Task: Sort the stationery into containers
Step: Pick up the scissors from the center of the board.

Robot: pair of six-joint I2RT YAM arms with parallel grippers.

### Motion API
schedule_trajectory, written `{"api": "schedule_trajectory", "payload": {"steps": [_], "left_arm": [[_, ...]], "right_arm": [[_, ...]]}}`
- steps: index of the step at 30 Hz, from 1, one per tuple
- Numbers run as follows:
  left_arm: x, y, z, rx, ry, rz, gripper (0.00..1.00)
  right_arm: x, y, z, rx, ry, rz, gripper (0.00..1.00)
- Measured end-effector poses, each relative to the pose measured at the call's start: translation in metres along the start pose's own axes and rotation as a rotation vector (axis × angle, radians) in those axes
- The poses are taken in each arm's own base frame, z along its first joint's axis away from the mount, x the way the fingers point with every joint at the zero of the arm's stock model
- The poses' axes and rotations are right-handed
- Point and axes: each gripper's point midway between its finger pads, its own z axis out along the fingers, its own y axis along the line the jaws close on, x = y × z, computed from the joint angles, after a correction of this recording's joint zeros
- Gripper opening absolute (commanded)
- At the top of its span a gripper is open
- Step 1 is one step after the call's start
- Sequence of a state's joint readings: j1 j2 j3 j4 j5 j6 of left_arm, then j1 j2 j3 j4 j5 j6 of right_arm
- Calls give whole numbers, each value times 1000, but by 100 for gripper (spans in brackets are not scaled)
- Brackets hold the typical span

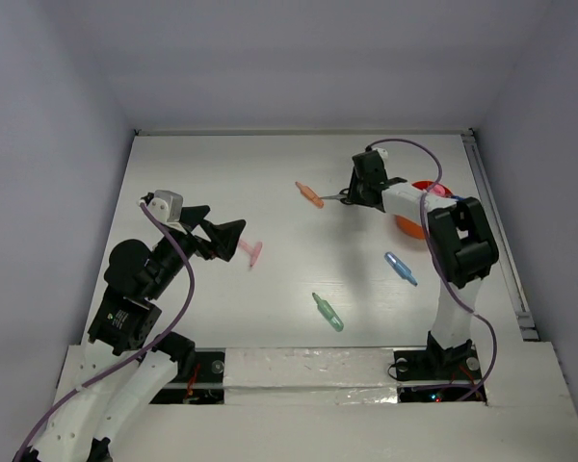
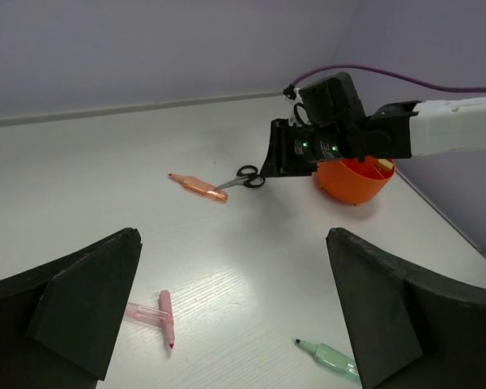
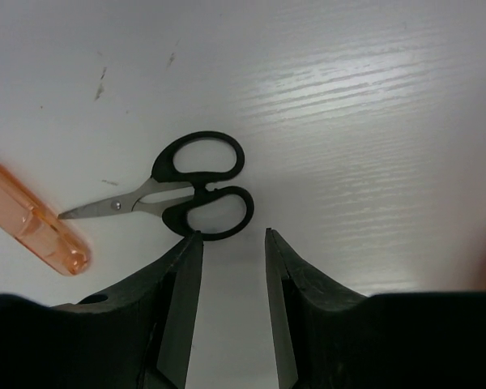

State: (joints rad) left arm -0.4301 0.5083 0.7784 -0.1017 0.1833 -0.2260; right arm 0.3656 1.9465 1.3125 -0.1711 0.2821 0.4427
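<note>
On the white table [image 1: 222, 164], the green marker [image 1: 328, 312] is found nearest the arm bases, lying flat. At 2 o'clock from it the blue marker [image 1: 401, 269] is seen, well apart. At 10 o'clock from the green marker lies the pink marker [image 1: 250, 252], with a loose pink piece beside it in the left wrist view.

The left gripper [image 1: 222, 223] is held just at 10 o'clock of the pink marker, above the table. Its jaws are spread wide and nothing is held between them.

At 12 o'clock from the blue marker the orange bowl [image 2: 352, 180] is set, partly covered by the right arm in the top view.

At 9 o'clock from the bowl the right gripper [image 3: 231, 235] is lowered to the table. Its jaws are parted only narrowly and nothing is caught between them. The black-handled scissors [image 3: 190, 188] lie flat just beyond the fingertips [image 3: 186, 275], handles toward the gripper. Whether one tip touches the nearer handle loop cannot be told.

At 10 o'clock from the scissors the orange marker [image 1: 309, 194] is seen, the blade points lying just beside it.
</note>
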Motion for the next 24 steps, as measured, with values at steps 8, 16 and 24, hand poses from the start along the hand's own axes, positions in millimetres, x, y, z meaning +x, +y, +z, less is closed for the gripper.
{"api": "schedule_trajectory", "payload": {"steps": [8, 16, 24], "left_arm": [[0, 0, 0, 0, 0, 0, 99], [0, 0, 0, 0, 0, 0, 99], [0, 0, 0, 0, 0, 0, 99]], "right_arm": [[1, -7, 17, 41, 6, 3, 35], [2, -8, 21, 53, 7, -4, 35], [4, -11, 32, 76, 13, -55, 22]]}}
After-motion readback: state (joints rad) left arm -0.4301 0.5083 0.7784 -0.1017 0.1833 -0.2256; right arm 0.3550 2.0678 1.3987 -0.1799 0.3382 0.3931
